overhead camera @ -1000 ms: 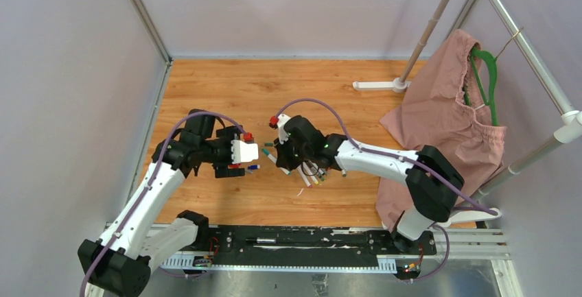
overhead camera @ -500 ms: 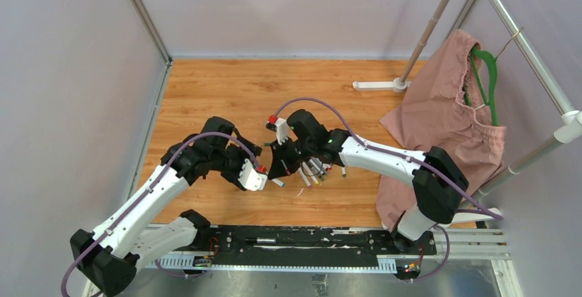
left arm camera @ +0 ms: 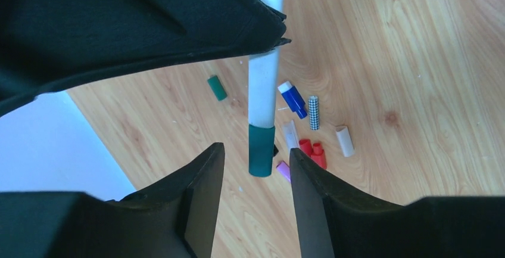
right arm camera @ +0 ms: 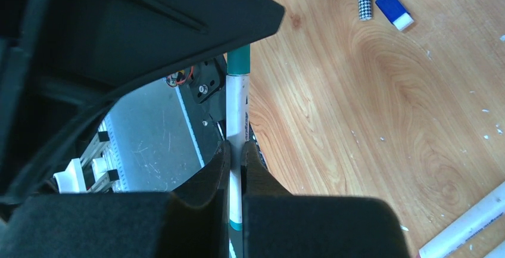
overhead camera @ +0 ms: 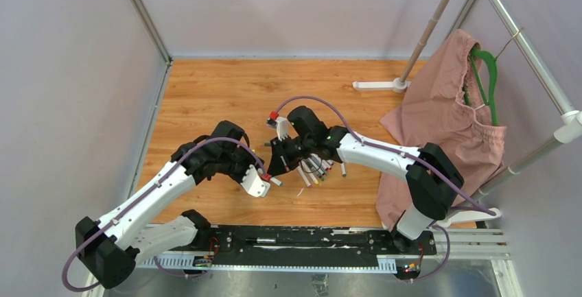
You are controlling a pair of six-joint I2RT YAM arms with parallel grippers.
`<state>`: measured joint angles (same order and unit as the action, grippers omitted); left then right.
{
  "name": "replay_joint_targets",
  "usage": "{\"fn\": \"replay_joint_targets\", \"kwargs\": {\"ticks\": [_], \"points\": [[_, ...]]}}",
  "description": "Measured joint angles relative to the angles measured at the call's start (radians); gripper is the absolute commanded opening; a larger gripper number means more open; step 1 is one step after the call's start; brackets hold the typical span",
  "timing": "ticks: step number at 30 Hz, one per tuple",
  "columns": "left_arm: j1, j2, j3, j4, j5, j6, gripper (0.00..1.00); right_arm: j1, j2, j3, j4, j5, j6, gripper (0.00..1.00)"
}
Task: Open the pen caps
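Observation:
My right gripper (right arm camera: 236, 146) is shut on the white barrel of a marker (right arm camera: 236, 112) and holds it above the floor. The marker's green cap (left arm camera: 261, 151) points at my left gripper (left arm camera: 256, 152). That gripper is open, with the cap in the gap at its fingertips and touching neither finger. In the top view both grippers meet at the middle, left (overhead camera: 265, 173) and right (overhead camera: 277, 165). Loose caps lie on the floor below: green (left arm camera: 217, 87), blue (left arm camera: 293, 99), red (left arm camera: 312, 152) and purple (left arm camera: 282, 170).
A pile of white markers (overhead camera: 317, 169) lies just right of the grippers. A checkered tube (left arm camera: 314, 112) and a white tube (left arm camera: 343, 140) lie among the caps. A pink cloth bag (overhead camera: 443, 115) hangs on a rack (overhead camera: 379, 85) at the right.
My left arm has shifted a little and turned its open jaws onto the capped end. My right gripper has held the marker and shifted slightly.

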<state>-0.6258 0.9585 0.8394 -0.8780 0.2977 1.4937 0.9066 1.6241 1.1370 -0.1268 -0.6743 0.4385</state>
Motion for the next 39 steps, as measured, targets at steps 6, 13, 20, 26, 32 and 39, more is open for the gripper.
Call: {"fn": "replay_joint_targets", "kwargs": {"ticks": [6, 13, 20, 26, 32, 39], "points": [[-0.01, 0.035, 0.0, 0.0, -0.023, -0.006, 0.4, 0.0, 0.005, 0.0, 0.036, -0.019, 0.035, 0.0], [-0.018, 0.042, 0.006, 0.002, -0.053, -0.025, 0.03, 0.0, 0.007, 0.0, 0.074, -0.03, 0.07, 0.26], [-0.018, 0.043, 0.023, 0.039, -0.076, -0.062, 0.0, -0.005, 0.03, -0.007, 0.166, -0.041, 0.15, 0.32], [-0.018, 0.045, 0.032, 0.055, -0.1, -0.066, 0.0, -0.006, 0.057, -0.017, 0.23, -0.056, 0.209, 0.0], [-0.018, 0.046, -0.003, 0.116, -0.182, -0.064, 0.0, -0.026, 0.009, -0.128, 0.268, -0.059, 0.232, 0.0], [0.0, 0.089, -0.025, 0.184, -0.243, -0.054, 0.0, -0.032, -0.151, -0.314, 0.209, -0.06, 0.227, 0.0]]}}
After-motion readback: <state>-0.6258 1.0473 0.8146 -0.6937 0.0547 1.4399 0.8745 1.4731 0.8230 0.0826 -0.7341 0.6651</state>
